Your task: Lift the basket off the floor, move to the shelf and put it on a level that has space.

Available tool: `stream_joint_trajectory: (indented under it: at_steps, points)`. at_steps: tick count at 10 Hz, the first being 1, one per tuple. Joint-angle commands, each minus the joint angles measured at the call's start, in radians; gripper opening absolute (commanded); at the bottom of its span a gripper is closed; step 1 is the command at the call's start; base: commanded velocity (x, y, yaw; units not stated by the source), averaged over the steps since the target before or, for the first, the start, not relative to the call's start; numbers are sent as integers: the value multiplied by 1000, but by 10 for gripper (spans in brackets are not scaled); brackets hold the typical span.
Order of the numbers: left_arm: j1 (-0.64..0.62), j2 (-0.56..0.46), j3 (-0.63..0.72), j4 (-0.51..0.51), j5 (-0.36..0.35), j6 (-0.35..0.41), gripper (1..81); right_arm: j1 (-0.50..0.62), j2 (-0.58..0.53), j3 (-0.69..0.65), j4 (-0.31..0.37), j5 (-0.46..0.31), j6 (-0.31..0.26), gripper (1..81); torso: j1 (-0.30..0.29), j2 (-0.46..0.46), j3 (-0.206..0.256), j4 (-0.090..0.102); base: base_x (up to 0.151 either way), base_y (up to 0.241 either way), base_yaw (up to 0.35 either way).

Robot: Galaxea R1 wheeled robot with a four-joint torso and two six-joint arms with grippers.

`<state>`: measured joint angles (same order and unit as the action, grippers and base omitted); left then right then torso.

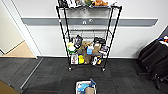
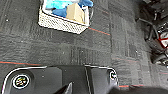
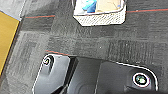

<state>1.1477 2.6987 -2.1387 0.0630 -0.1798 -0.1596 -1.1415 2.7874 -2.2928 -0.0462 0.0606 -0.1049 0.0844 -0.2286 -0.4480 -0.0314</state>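
The cream basket [image 1: 77, 86] stands on the dark carpet floor [image 1: 50, 75], close in front of me, with blue cloth and a brown box inside. Its perforated wall [image 2: 60, 23] shows in the left wrist view and again as the basket [image 3: 102, 18] in the right wrist view, a short way off from both wrists and touched by neither. Beyond it, against the white wall, stands the black wire shelf [image 1: 63, 37]. The level [image 1: 87, 32] second from the top looks bare. The top and lower tiers are crowded with goods.
A black chair with dark bags [image 1: 155, 60] stands at the right and shows as the chair [image 2: 155, 37] in the left wrist view. A doorway onto tan wooden flooring [image 1: 21, 51] opens at the left. A tan surface [image 3: 7, 37] borders the carpet near me.
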Motion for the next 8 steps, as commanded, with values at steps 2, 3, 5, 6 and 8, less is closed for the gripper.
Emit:
stream_joint_trajectory:
  at_steps: [2, 3, 5, 6, 8]
  points:
    - [-39, -13, 14, 1, 36, -1, 811, 58, -10, 10, -11, -42, -4, 811, 0, 0, 0, 0, 104, 0, 0]
    - [-39, -13, 14, 1, 26, -1, 811, 56, -10, 10, -11, -42, -4, 811, 0, 0, 0, 0, 104, 0, 0]
    - [-27, -8, 14, 6, 23, -1, 811, 51, -10, 9, -11, -41, -2, 811, 0, 0, 0, 0, 104, 0, 0]
    - [-27, -8, 14, 5, 23, -1, 811, 53, -10, 7, -11, -42, -4, 811, 0, 0, 0, 0, 101, 0, 0]
    - [-18, -2, 17, 6, 23, -1, 811, 50, -7, 3, -11, -42, -2, 811, 0, 0, 0, 0, 77, 0, 0]
